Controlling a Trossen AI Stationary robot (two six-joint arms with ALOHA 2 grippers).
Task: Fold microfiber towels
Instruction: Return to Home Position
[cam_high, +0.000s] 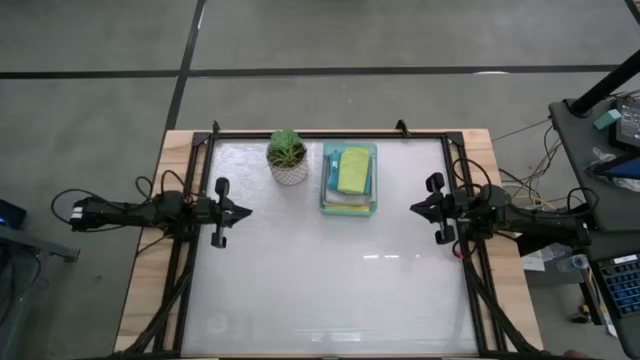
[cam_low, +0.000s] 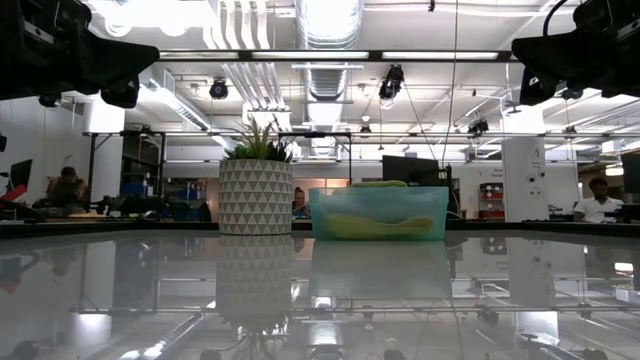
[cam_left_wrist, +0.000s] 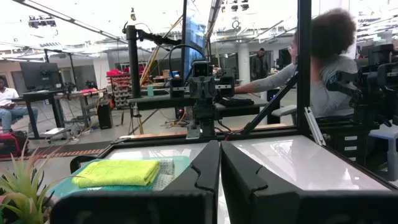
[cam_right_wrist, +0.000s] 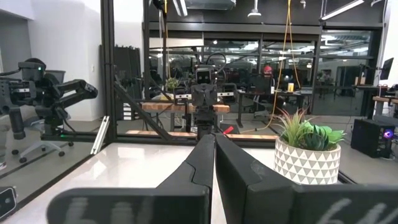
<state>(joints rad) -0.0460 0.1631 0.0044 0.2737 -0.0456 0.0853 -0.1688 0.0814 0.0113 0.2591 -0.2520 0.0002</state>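
Observation:
Folded microfiber towels lie stacked in a mint-green tray (cam_high: 372, 190) at the table's far middle, a lime-green one (cam_high: 353, 170) on top with teal and pale edges under it. The stack also shows in the left wrist view (cam_left_wrist: 117, 172) and the low view (cam_low: 378, 225). My left gripper (cam_high: 245, 210) hovers shut and empty at the table's left side. My right gripper (cam_high: 415, 207) hovers shut and empty at the right side. Both point toward the table's middle and touch nothing.
A small potted plant (cam_high: 288, 157) in a white patterned pot stands just left of the tray. The white table top (cam_high: 330, 280) is framed by black rails. A person (cam_left_wrist: 323, 68) sits beyond the table's right side, and other people show far off in the room.

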